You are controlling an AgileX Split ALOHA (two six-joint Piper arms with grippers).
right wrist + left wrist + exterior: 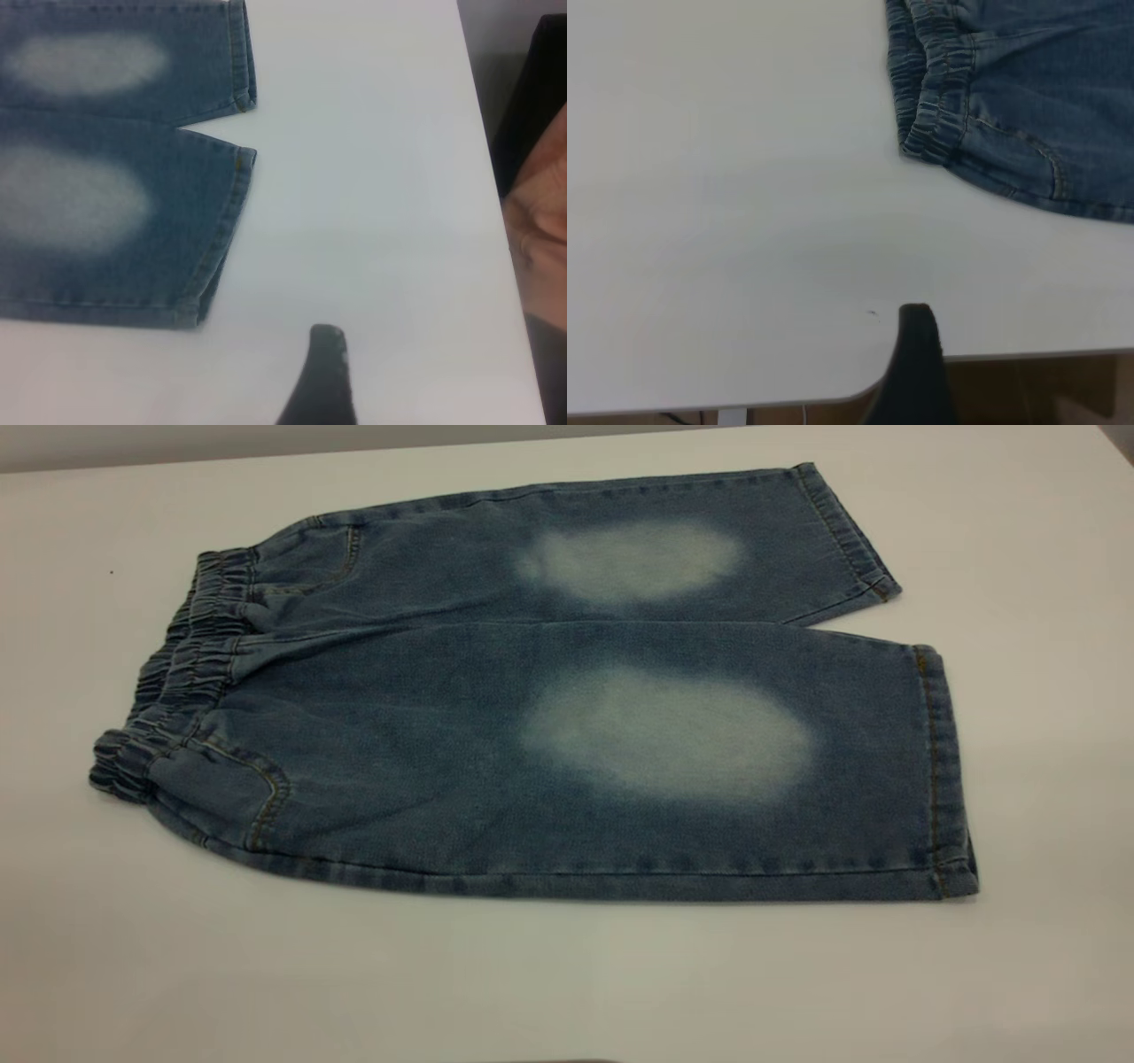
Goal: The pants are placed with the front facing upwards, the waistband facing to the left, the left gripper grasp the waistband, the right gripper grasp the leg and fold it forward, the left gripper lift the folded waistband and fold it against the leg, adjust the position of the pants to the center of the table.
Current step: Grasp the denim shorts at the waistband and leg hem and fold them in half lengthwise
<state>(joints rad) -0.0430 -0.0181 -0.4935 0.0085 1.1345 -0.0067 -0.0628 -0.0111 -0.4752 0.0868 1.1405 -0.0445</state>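
Pants [549, 717] lie flat and face up across the middle of the exterior frame on the white bench [567, 974], waistband [173, 682] at the left, two leg hems at the right, nothing folded yet. Neither arm shows in the exterior view. The left gripper [917, 354] appears only as a dark finger at the bottom of its wrist frame, well apart from the waistband corner at the upper right; the right gripper [323, 372] likewise shows one dark tip at the bottom, apart from the near leg [115, 221] at the left. How wide either set of jaws stands, I cannot tell.

Likely risks: the gathered elastic is thick and bunched, so the left jaws may pinch only the top layer, and the fold would drag unevenly. The right jaws could catch just one hem, leaving the fold skewed.
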